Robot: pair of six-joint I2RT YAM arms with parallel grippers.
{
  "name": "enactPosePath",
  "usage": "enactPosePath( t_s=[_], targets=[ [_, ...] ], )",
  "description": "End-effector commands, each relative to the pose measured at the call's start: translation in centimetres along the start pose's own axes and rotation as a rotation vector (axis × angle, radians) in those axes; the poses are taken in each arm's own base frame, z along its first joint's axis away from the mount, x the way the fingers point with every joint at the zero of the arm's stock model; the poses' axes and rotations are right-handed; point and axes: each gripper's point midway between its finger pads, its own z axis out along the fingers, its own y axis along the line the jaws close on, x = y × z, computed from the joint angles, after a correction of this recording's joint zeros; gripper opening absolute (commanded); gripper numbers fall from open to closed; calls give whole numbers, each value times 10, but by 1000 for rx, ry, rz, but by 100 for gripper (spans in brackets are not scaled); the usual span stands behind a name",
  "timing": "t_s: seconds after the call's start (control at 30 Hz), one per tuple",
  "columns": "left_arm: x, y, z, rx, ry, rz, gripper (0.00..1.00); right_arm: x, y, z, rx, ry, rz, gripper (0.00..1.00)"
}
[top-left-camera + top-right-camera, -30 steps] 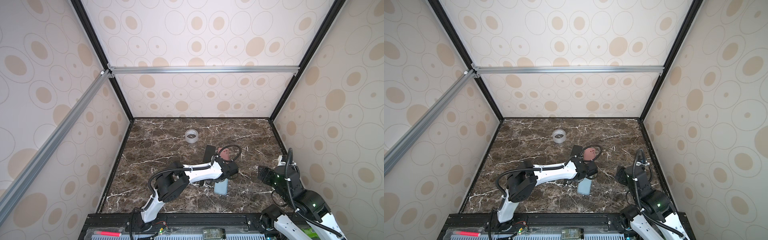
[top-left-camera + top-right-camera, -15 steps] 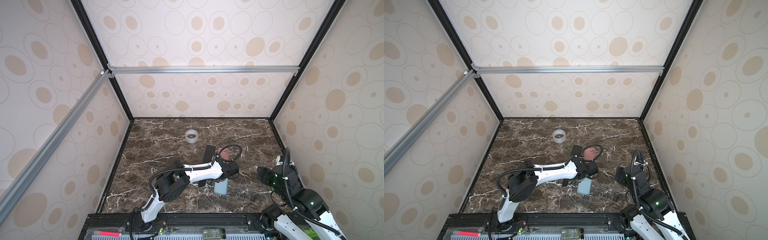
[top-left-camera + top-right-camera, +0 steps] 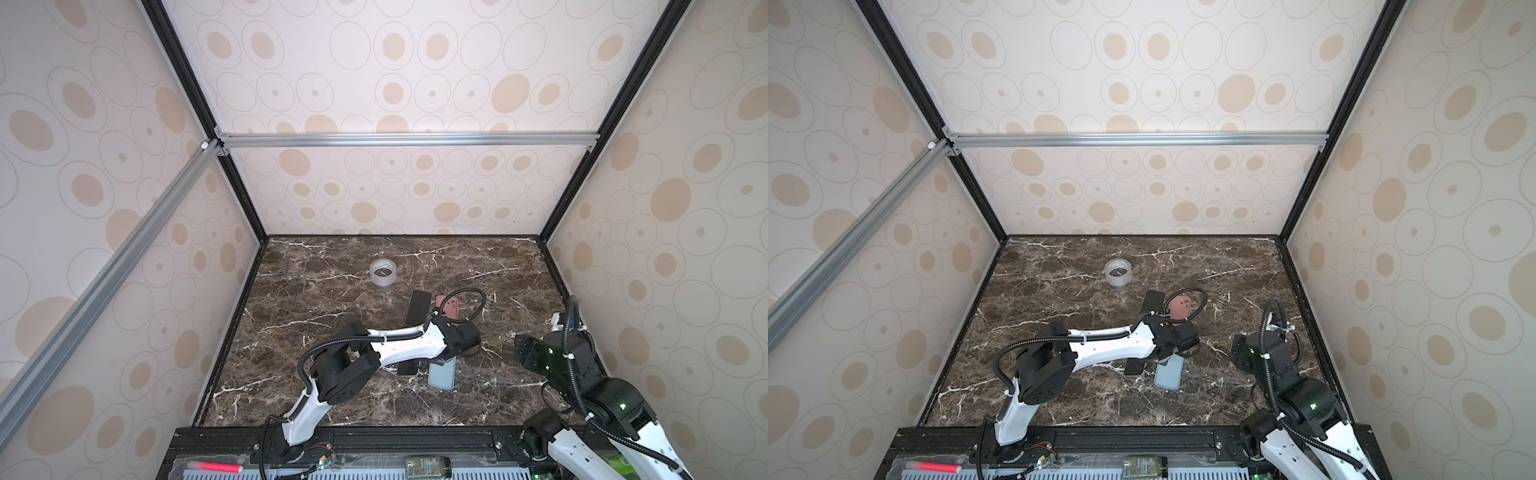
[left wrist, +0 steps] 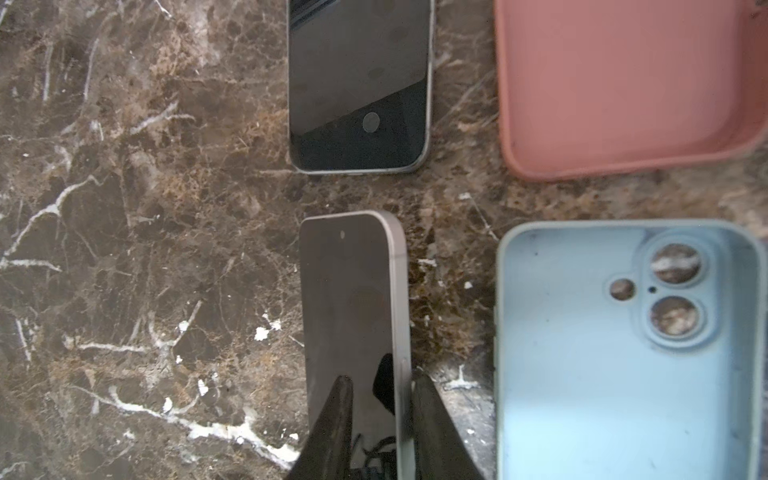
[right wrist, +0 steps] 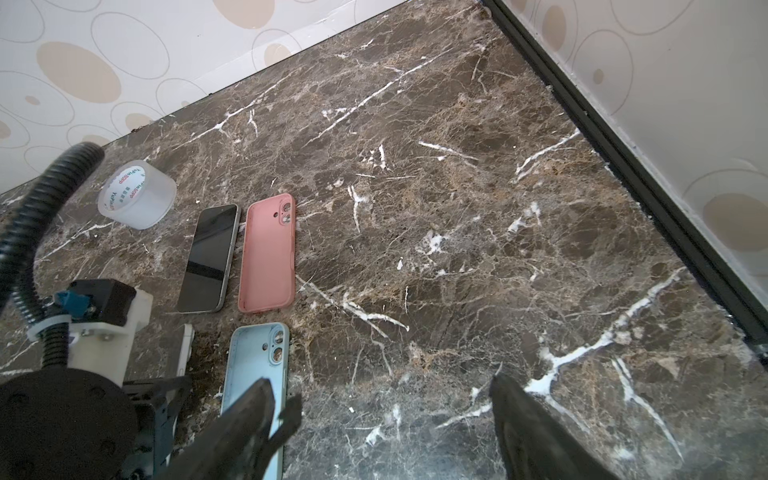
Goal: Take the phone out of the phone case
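Since the pale blue silicone phone case (image 4: 582,374) lies empty, the dark-screened, silver-edged phone (image 4: 349,291) just beside it is judged extracted. The left gripper (image 4: 381,378) narrowly straddles the phone's edge, presumably for set-down, and its grip is indeterminate. The right gripper (image 5: 382,382) is spread and holds nothing.

Stretches left arm (image 3: 407,347) low across the middle, left gripper (image 4: 381,376) aimed down, jaws close together, grip unclear, and holds right arm (image 3: 615,403) folded, right gripper (image 5: 381,380) spread wide.

Left claw (image 4: 381,378) straddles the phone (image 4: 349,291) beside an empty blue case (image 4: 582,395)
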Motion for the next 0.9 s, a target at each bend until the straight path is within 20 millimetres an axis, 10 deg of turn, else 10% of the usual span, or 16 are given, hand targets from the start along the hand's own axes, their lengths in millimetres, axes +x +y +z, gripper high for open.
enactPosePath(
  t_s=[0.0, 0.23, 0.47, 0.67, 0.87],
  targets=[
    [5, -4, 4, -5, 0, 3, 26, 8, -5, 5, 30, 30, -3, 83],
    [-6, -10, -8, 73, -42, -31, 26, 8, -4, 6, 29, 34, -1, 83],
    [-51, 15, -77, 242, -302, -168, 34, -4, 18, 5, -46, 26, -45, 88],
    [-71, 71, -117, 384, -518, -307, 79, -8, 60, 17, -236, 4, -70, 88],
    [-80, 145, -131, 407, -711, -415, 99, -18, 99, 33, -319, 30, -139, 95]
  ],
)
